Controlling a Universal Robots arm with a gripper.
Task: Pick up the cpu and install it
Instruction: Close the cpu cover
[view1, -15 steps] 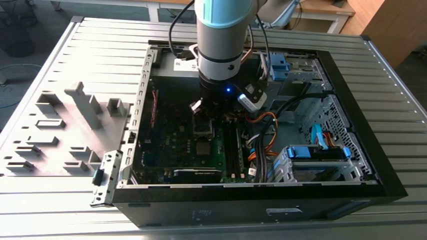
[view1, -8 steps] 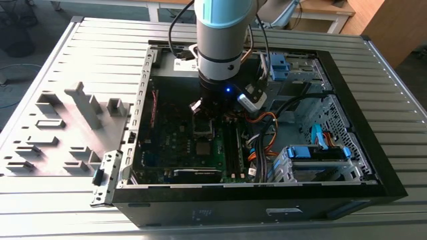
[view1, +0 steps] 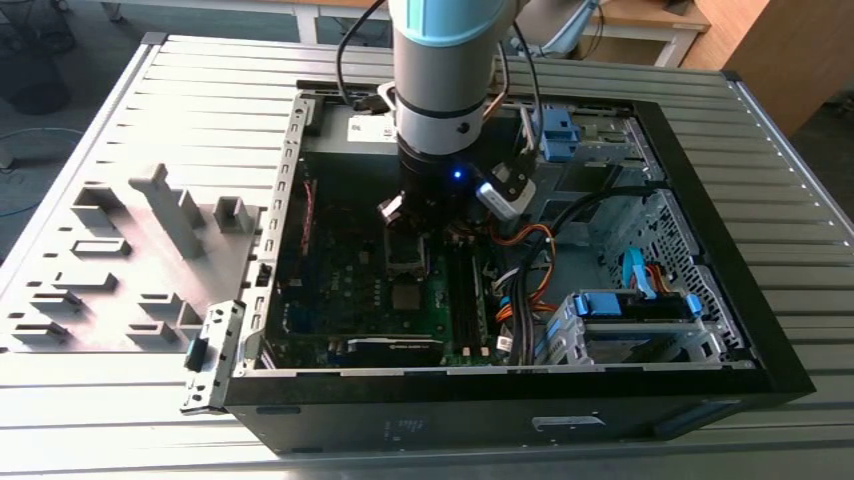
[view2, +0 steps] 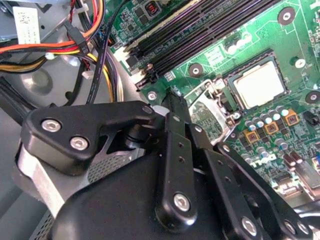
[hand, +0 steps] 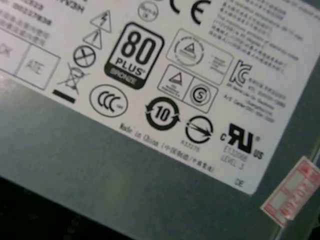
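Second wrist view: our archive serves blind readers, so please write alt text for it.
The silver-topped cpu lies in its socket on a green motherboard. The black gripper is in the foreground, apart from it; coloured cables run behind.

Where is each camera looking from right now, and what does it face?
Exterior view: off the arm, looking down into the open case; the arm reaches down over the motherboard.
Second wrist view: on the wrist, looking past the gripper at the motherboard and cpu.
First wrist view: on the wrist, close against the power supply label.
Shared: exterior and second wrist views both show the motherboard.
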